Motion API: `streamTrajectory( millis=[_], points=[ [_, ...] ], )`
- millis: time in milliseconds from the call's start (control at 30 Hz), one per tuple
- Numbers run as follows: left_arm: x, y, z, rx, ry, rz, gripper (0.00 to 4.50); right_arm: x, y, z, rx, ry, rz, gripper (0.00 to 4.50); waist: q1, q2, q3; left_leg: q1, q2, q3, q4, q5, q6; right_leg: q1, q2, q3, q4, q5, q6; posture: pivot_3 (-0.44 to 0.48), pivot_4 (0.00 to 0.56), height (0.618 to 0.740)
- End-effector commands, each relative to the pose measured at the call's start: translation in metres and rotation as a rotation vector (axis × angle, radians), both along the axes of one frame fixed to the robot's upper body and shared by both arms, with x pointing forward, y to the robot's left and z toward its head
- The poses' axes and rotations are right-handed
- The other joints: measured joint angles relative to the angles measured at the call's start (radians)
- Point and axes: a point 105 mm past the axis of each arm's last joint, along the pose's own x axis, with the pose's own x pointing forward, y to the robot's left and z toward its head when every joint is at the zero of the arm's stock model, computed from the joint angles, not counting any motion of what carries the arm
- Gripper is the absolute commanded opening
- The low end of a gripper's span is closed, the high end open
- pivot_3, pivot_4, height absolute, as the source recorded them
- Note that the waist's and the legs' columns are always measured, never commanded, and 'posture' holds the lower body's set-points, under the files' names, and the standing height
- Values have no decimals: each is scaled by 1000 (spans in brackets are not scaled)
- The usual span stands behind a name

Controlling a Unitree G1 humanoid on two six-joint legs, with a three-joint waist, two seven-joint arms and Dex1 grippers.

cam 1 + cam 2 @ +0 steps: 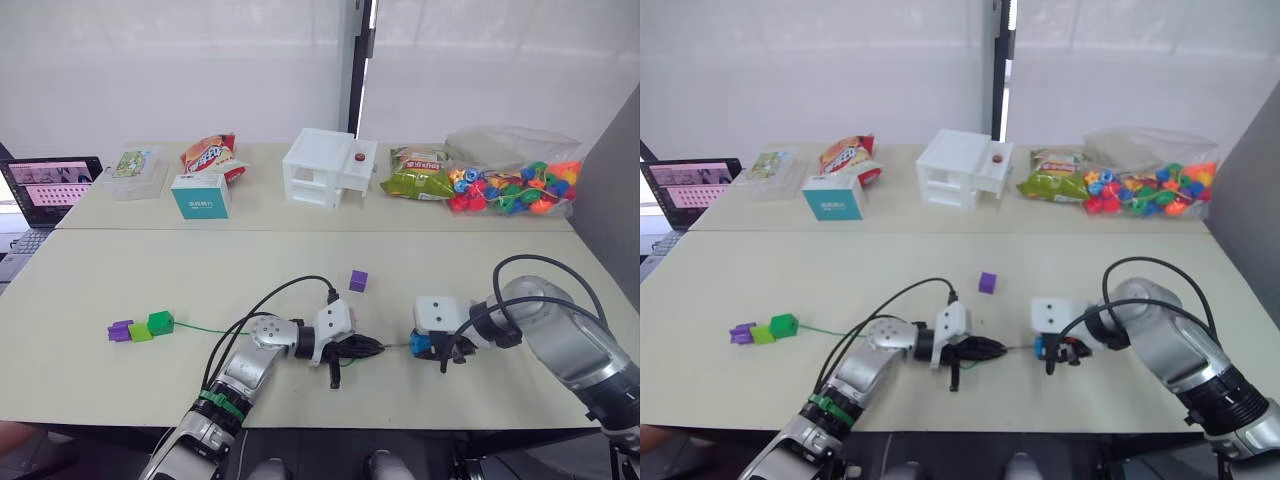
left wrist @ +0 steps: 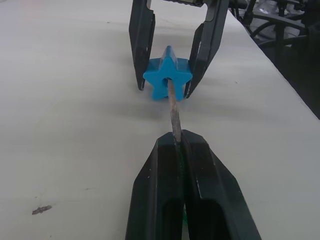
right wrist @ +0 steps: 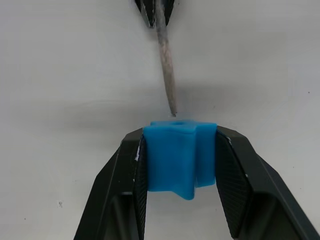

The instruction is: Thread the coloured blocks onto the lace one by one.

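Low in the centre of the left eye view, our left gripper [image 1: 368, 348] is clamped tight on the lace [image 1: 205, 327], its two fingers pressed together around the stiff greyish tip [image 2: 173, 110]. In the left wrist view that tip rises from between the closed fingers [image 2: 210, 195] and meets the hole of the blue star-shaped block [image 2: 167, 78]; how far it has entered we cannot tell.

Just to the right, our right gripper [image 1: 432, 349] has its fingers closed on the two sides of that blue block. The right wrist view shows the block [image 3: 179, 154] squeezed between both pads [image 3: 235, 185], with the tip [image 3: 166, 60] pointing down at its top edge.

The green lace trails leftward across the table [image 1: 100, 290] to the middle left of the frame, where three blocks sit touching in a row: a darker green block [image 1: 160, 322], a lime green block [image 1: 140, 331] and a purple block [image 1: 121, 330].

A second purple block [image 1: 358, 281] lies alone on the table, just above the grippers and apart from them.

Along the top of the frame, on the far table, we see a white plastic drawer unit, a teal box [image 1: 200, 195], snack bags [image 1: 212, 155], a bag of bright beads [image 1: 515, 185] at upper right and a laptop [image 1: 48, 188] at the left edge.
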Motion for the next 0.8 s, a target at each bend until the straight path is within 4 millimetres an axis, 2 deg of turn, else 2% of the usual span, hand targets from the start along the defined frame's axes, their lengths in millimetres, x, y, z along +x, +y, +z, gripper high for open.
streamTrajectory(
  millis=[33, 300, 567, 800],
  points=[
    [-2, -5, 4, -4, -9, -25, 0, 1, 1, 8, 12, -36, -3, 1348, 0, 0, 0, 0, 0, 0, 0, 0, 0, 0, 0, 0, 0, 0, 0, 0, 150, 740],
    [1, -5, 5, -2, -22, -28, 0, -7, 9, 8, 35, -21, 29, 1348, 0, 0, 0, 0, 0, 0, 0, 0, 0, 0, 0, 0, 0, 0, 0, 0, 150, 740],
    [0, -5, 5, -4, -20, -29, 0, -14, 2, 8, 9, -6, 25, 1348, 1, 0, 0, 0, 0, 0, 0, 0, 0, 0, 0, 0, 0, 0, 0, 0, 150, 740],
    [0, -6, 4, -2, -22, -38, 0, -9, 0, 14, 13, -33, 9, 1348, 1, 0, 0, 0, 0, 0, 0, 0, 0, 0, 0, 0, 0, 0, 0, 0, 150, 740]
  ],
)
